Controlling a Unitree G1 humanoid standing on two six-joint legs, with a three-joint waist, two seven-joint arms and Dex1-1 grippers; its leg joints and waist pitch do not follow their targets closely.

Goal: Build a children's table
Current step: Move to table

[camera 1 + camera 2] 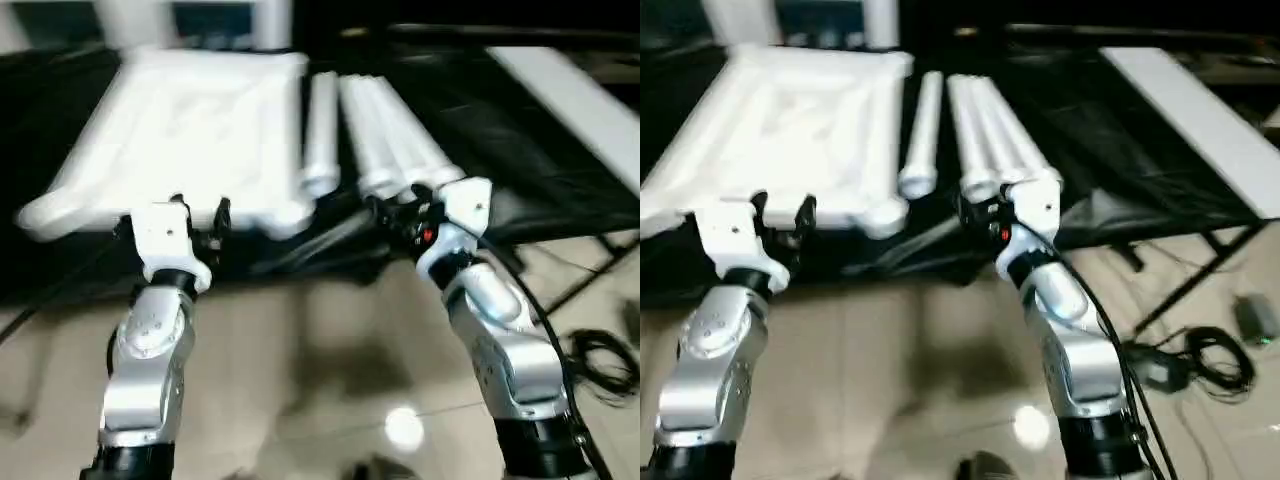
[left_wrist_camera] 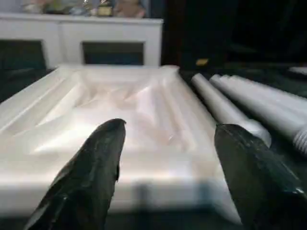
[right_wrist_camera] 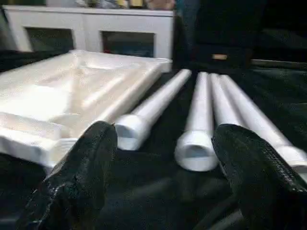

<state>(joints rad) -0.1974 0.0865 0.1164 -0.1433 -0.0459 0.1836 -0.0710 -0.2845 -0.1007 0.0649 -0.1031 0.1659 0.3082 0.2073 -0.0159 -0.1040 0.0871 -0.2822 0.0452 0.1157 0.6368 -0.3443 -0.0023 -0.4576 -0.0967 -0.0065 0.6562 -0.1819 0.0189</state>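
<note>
The children's table lies in parts on a black cloth. Its white square tabletop (image 1: pixel 180 130) rests underside up at the left. One white leg (image 1: pixel 322 130) lies alone beside it, and three more legs (image 1: pixel 395 140) lie side by side to the right, flared ends toward me. My left gripper (image 1: pixel 200 212) hovers open just in front of the tabletop's near edge (image 2: pixel 144 191), holding nothing. In front of the near ends of the legs (image 3: pixel 196 148) my right gripper (image 1: pixel 398 208) also stands open and empty.
A flat white board (image 1: pixel 1190 100) lies at the right on a dark frame. The black cloth (image 1: pixel 520 160) covers the low work surface, whose front edge is just below my grippers. Black cables (image 1: pixel 1200 355) lie on the beige floor at the right. A white cabinet (image 2: pixel 81 33) stands behind.
</note>
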